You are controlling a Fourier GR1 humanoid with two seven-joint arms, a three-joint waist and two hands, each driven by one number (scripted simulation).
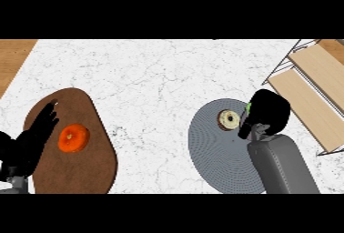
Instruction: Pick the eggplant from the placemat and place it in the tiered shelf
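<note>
- While the left hand point(30, 139) rests at the view's left edge with its fingers straight and spread over the brown mat point(80, 168), it holds nothing and plays no visible part in the task.
- On that brown mat lies an orange round thing point(73, 138), just beside the left hand's fingers; it is not the task's thing.
- Toward the middle-right lies the grey placemat point(218, 159), round and ribbed, on the white marble counter point(154, 77).
- On the placemat's upper part sits a pale, round, dark-centred shape point(228, 119), which I cannot identify with certainty.
- Just right of it, the right hand point(269, 111) curls over a thing with a sliver of green showing at its edge; this is likely the eggplant point(248, 108), though the hand hides most of it.
- At far right stands the tiered shelf point(316, 95), its wooden boards bare in what shows.
- By my judgement, the grasp is made or nearly so; lifting, carrying across and setting down on the shelf are left.
</note>
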